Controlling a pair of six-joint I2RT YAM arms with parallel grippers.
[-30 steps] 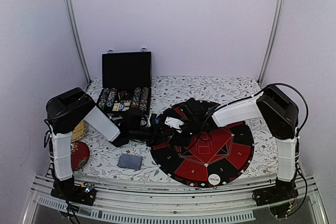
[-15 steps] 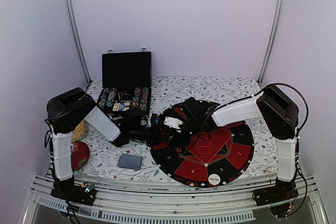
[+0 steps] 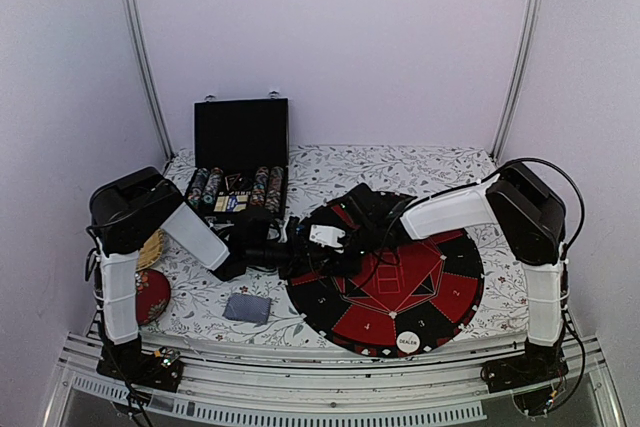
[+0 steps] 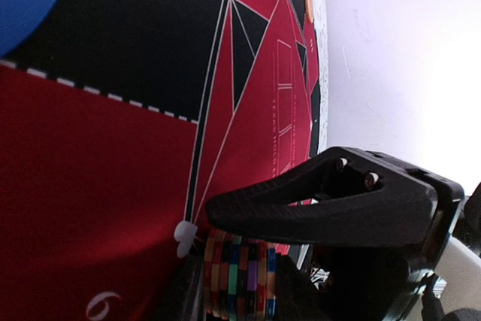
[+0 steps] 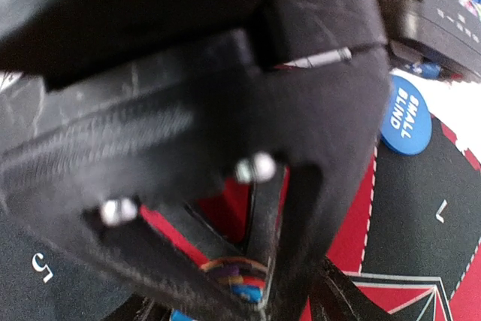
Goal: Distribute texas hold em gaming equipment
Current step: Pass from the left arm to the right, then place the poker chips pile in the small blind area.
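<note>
A stack of striped poker chips [image 4: 237,280] sits between my two grippers over the left edge of the round red-and-black mat [image 3: 400,287]. My left gripper [image 3: 300,255] is shut on the stack's rim, with its upper finger [image 4: 316,204] lying across the top. My right gripper [image 3: 324,250] reaches in from the right. In the right wrist view its tips [image 5: 252,291] close round the same chips [image 5: 239,280], though that view is blurred. A blue SMALL BLIND button [image 5: 406,114] lies on the mat nearby. An orange button [image 4: 308,5] lies at the mat's far side. The white DEALER button [image 3: 407,342] sits at the mat's near edge.
The open black chip case [image 3: 240,137] stands at the back left with rows of chips [image 3: 235,189] inside. A grey-backed card deck [image 3: 247,307] lies on the floral cloth near the front. A red round object [image 3: 152,295] sits by the left arm's base.
My right gripper has opened wider, but has barely moved. My left arm has stayed still.
</note>
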